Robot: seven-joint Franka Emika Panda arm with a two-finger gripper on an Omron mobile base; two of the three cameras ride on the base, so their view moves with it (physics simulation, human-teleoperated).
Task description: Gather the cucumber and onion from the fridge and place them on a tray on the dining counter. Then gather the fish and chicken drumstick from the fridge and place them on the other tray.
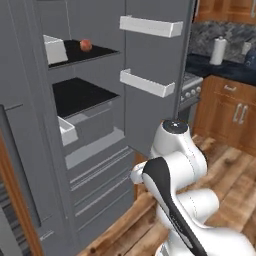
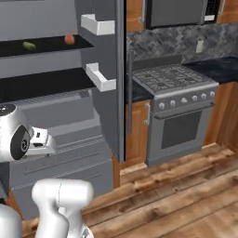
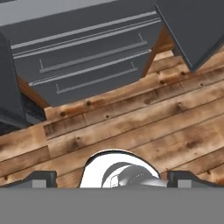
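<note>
The fridge (image 1: 95,165) stands open, and its grey lower drawers (image 3: 87,57) face the hand view. The reddish-orange onion (image 1: 86,45) sits on the upper black shelf, also seen from the right (image 2: 69,39). The green cucumber (image 2: 29,45) lies further left on the same shelf. My gripper (image 3: 112,180) is open and empty, held low over the wooden floor and well below both items. The arm is folded in front of the fridge. The trays, the dining counter, the fish and the chicken drumstick are out of view.
The open fridge door (image 1: 150,115) carries two white bins (image 1: 150,26) on the right of the shelves. A white box (image 1: 56,50) sits left of the onion. A stove (image 2: 176,86) and a wall counter with a paper roll (image 1: 217,50) stand to the right.
</note>
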